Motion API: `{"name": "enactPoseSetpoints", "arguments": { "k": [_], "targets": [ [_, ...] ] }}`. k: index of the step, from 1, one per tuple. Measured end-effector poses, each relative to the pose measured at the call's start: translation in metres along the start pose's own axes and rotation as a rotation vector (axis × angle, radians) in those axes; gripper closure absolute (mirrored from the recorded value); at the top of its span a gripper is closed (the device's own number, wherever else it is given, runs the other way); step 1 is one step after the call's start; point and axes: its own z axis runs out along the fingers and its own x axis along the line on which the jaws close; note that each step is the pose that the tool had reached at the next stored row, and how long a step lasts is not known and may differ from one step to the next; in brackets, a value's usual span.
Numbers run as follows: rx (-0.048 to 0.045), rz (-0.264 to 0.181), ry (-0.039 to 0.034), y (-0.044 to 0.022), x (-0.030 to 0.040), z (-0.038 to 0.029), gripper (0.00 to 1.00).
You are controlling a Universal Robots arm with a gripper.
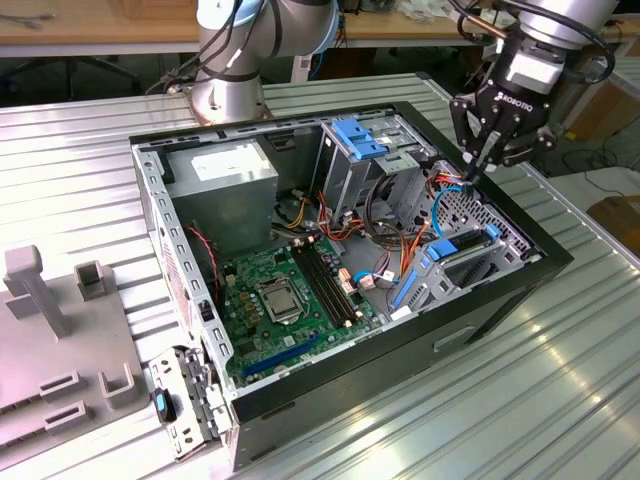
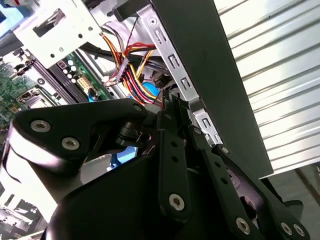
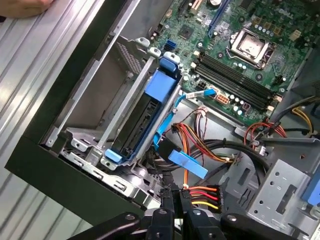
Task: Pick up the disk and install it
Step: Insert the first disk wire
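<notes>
Nearby, disk [image 3: 145, 120] edge-up in its cage [image 3: 90, 95]; pincer [image 3: 174, 196] closed.

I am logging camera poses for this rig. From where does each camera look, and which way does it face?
Exterior view: off the arm, raised, looking down into the open computer case on the ribbed table; the arm and gripper show.
First wrist view: at the wrist, looking past the gripper at the disk in its cage and the motherboard.
Second wrist view: at the wrist, looking along the gripper at coloured wires and the case's black wall.
Both wrist views share the gripper and those wires.
</notes>
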Motion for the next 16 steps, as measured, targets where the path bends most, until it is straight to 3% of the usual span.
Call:
{"name": "enactPoseSetpoints", "arguments": {
  "k": [3,5,10,16],
  "targets": [
    [-0.0002,0.005,-0.0005,0.0048,0.008,0.0008,0.84],
    [-0.0005,0.01,-0.0011,0.0058,0.0086,0.0011,0.84],
    [-0.0052,0.115,-0.0104,0.0058,0.0084,0.0027,0.84],
    [-0.009,0.2,-0.0178,0.006,0.0091,0.004,0.84]
  ]
}}
